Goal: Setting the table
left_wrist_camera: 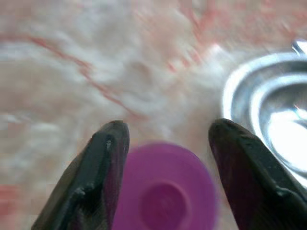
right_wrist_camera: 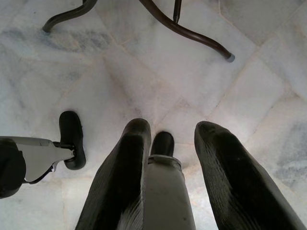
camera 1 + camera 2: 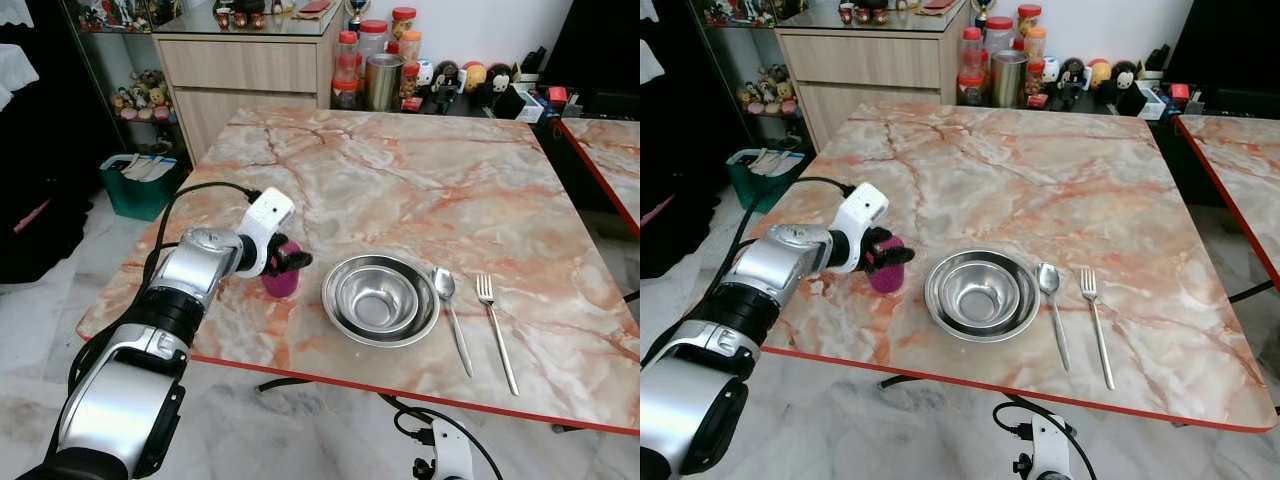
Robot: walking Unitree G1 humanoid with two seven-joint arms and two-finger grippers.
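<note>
A magenta cup (image 3: 283,283) stands on the marble table (image 3: 400,180) near its front left edge. My left gripper (image 3: 290,262) reaches in from the left and is shut on the cup; in the left wrist view its black fingers (image 1: 108,158) press the cup (image 1: 163,191) from both sides. Just right of the cup sit two nested steel bowls (image 3: 380,298), then a spoon (image 3: 450,305) and a fork (image 3: 495,325) lying side by side. My right gripper (image 2: 170,127) hangs open below the table, over the tiled floor.
A wooden sideboard (image 3: 250,60) and several jars (image 3: 380,60) stand behind the table. A green bin (image 3: 140,185) sits on the floor at the left. A second marble table (image 3: 610,150) is at the right. A curved table leg (image 2: 192,33) crosses the floor.
</note>
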